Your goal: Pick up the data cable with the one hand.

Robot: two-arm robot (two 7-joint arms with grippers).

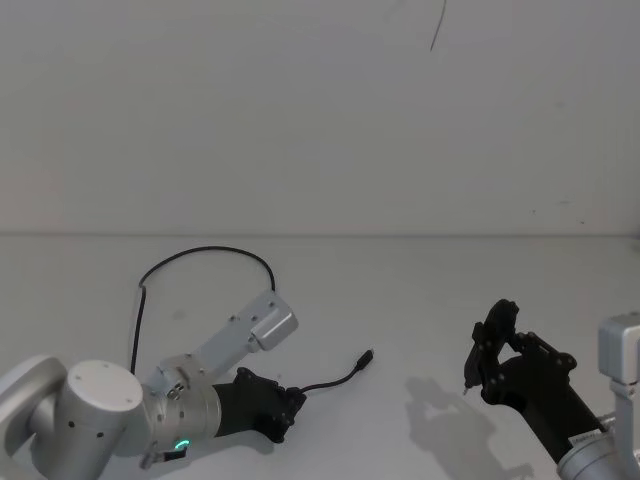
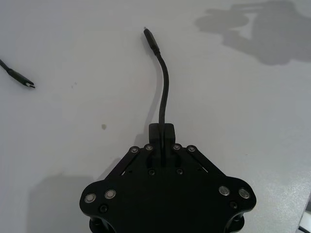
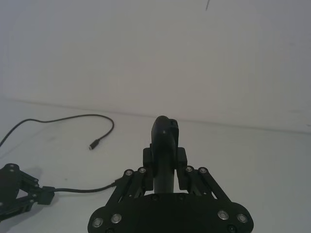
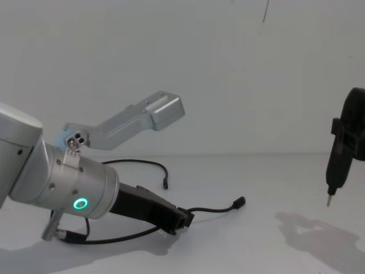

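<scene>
Left end effector (image 1: 293, 402) clamped on the data cable (image 1: 338, 379), low over the tabletop (image 1: 400, 290).
It pinches the cord just behind one plug, which points to 2 o'clock. The slack loops off toward 10 o'clock. The near-flat approach likely suits a thin cord lying flat. Right end effector (image 1: 484, 358) is raised at 4 o'clock, gripping a black electric screwdriver.

No writing, number or brand could be read on the data cable (image 1: 330, 383) or the bench (image 1: 420, 300). A small pale label (image 1: 580, 440) on the right arm (image 1: 606, 462) carried marks too small to make out.
</scene>
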